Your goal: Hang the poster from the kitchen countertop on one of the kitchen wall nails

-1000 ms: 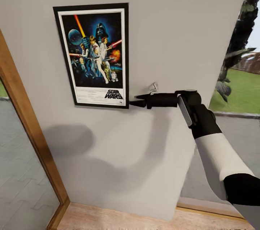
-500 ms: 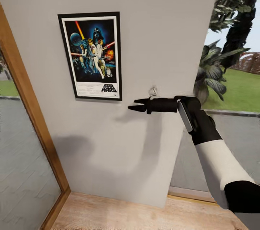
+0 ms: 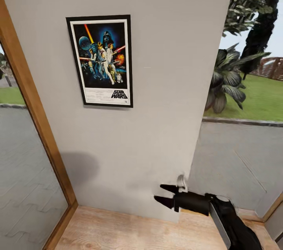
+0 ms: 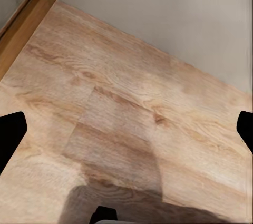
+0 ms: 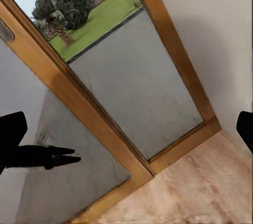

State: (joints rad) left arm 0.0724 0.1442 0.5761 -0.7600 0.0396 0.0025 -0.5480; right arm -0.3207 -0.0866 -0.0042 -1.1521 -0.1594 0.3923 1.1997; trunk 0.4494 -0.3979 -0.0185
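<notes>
Since a moment ago the right tool (image 3: pixel 164 195) has dropped from beside the poster's lower right corner to low near the wooden floor (image 3: pixel 129 232), its two fingers spread apart and empty. The poster (image 3: pixel 101 61) hangs upright on the grey wall (image 3: pixel 173 65), long axis vertical, up and to the left of that tool and well apart from it. The left tool (image 4: pixel 126 129) faces the floor, fingers spread, holding nothing.
</notes>
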